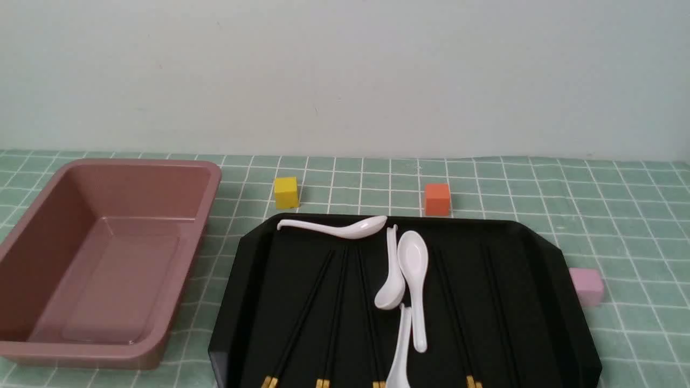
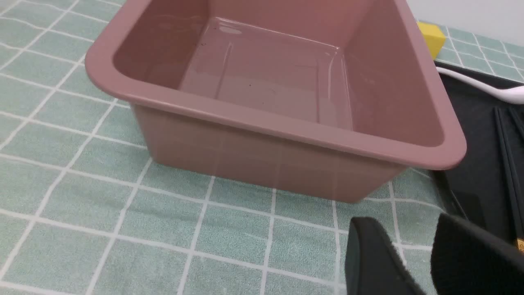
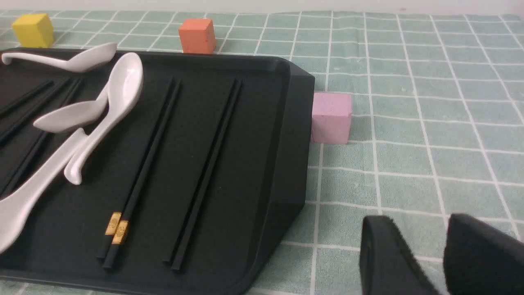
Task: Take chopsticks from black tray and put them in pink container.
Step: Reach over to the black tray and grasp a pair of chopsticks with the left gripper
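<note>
Chopsticks (image 1: 299, 318) gold ends, black tray (image 1: 544, 302) cropped at frame edge; left jaws, right jaws apart, gripping nothing.

Smooth plastic and glossy white spoons on a soft green cloth

The pink container (image 2: 266, 164) looks like smooth plastic, and its inner floor is glossy enough to give reflections. The black tray (image 3: 286, 135) is also smooth, with a weak sheen on its rim. The chopsticks (image 3: 143, 164) are plain black with a dull finish, and their short bands are gold-coloured with a fine pattern. The spoons (image 1: 414, 269) are white and very glossy, like glazed ceramic. The tablecloth (image 3: 409, 135) is a woven cloth, matt and a little fuzzy. The yellow cube (image 1: 285, 192), the orange cube (image 1: 437, 199) and the pale pink cube (image 3: 330, 118) are matt and slightly grainy. The left gripper (image 2: 403, 223) and the right gripper (image 3: 415, 221) have matt black fingers with rough, fibrous edges.
</note>
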`<state>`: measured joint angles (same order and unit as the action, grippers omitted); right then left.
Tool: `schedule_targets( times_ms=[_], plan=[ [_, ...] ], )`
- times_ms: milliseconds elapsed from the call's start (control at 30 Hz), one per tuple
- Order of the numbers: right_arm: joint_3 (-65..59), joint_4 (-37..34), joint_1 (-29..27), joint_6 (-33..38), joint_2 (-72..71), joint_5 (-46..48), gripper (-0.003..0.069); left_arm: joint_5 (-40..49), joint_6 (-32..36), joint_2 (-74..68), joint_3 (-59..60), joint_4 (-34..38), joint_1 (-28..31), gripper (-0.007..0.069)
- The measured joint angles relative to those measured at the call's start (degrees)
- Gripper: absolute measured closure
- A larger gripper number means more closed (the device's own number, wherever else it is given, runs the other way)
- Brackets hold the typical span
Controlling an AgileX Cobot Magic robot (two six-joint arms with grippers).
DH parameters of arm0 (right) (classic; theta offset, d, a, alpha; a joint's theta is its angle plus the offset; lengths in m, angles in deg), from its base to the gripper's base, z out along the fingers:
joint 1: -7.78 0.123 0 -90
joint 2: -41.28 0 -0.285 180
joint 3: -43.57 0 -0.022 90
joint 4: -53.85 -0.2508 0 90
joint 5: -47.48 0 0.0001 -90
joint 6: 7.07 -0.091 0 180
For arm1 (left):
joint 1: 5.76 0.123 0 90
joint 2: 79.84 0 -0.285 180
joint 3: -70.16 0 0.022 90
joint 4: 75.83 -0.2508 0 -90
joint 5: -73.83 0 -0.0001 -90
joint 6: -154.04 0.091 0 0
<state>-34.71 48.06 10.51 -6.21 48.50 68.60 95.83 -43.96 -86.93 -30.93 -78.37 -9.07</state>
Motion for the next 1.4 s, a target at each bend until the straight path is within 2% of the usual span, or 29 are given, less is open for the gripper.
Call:
schedule_targets(
  times_ms=[1267, 1400],
  plan=[
    [0.0, 0.0, 0.0, 0.0, 0.0, 0.0, 0.0419, 0.0, 0.0, 0.0, 0.0, 0.0, 0.0, 0.0386],
    [0.0, 0.0, 0.0, 0.0, 0.0, 0.0, 0.0419, -0.5, -2.7, 0.0, 0.0, 3.2, 0.0, 0.0386]
  ],
)
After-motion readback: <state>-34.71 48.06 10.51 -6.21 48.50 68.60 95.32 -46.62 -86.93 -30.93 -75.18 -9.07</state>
